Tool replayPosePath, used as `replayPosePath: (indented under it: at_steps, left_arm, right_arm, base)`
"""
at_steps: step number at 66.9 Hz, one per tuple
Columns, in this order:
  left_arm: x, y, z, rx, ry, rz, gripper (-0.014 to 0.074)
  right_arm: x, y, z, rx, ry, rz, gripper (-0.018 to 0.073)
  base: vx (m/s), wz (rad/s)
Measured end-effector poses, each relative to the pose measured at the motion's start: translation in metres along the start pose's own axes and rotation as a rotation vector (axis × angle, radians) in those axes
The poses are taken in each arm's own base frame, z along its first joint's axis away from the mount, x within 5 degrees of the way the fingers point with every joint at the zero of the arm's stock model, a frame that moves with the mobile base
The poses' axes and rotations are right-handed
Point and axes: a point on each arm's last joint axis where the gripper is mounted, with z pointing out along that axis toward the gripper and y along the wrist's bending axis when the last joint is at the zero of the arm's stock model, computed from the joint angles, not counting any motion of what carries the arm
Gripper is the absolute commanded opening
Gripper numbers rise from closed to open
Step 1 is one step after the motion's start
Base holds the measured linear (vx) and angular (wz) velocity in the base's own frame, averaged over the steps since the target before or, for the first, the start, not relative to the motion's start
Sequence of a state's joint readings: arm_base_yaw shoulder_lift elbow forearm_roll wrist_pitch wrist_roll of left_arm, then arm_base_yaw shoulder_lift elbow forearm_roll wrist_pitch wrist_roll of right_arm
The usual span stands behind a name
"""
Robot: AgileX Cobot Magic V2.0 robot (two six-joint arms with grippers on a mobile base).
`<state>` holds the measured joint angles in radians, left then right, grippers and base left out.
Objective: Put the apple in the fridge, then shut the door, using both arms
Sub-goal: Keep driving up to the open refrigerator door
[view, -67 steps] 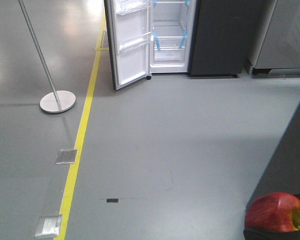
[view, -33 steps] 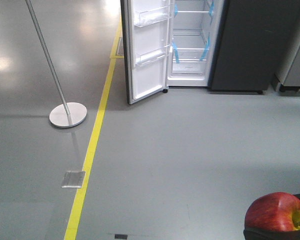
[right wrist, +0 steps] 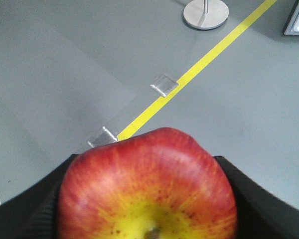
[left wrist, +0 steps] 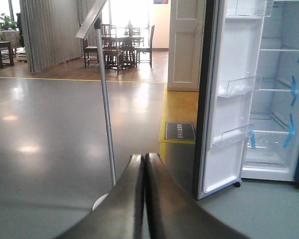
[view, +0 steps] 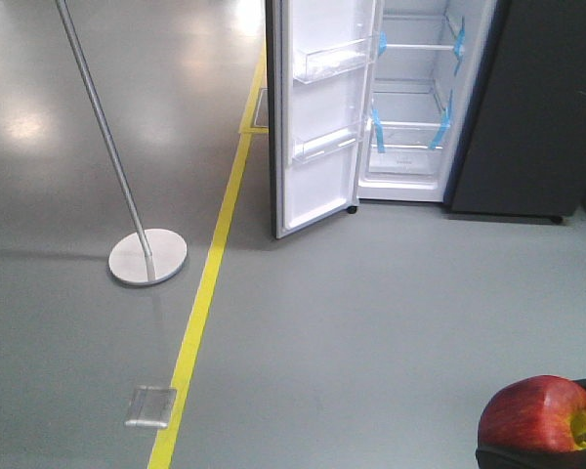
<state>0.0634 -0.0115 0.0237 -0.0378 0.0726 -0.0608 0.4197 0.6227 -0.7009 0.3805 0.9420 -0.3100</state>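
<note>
Right wrist view shows your right gripper clamped around the apple, jaws pressing both flanks, likely so it rides securely during the drive. Your left gripper is pinched together on nothing, probably kept free for the door. Only the front view shows the fridge standing open, well apart across the floor.

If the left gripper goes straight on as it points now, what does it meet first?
Probably nothing soon: the left gripper aims between the pole and the door, though depth is unclear.
</note>
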Motion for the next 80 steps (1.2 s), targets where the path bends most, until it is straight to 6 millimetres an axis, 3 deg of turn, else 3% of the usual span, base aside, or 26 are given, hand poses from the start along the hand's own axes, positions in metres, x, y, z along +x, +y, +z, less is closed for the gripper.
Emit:
replayPosePath:
  at_steps: [80]
  left_arm:
    - [0.0, 0.0, 0.0, 0.0, 0.0, 0.0, -0.0006]
  right_arm:
    - [0.0, 0.0001, 0.0, -0.002, 0.0, 0.001, 0.0088]
  base:
    - [0.34, -0.02]
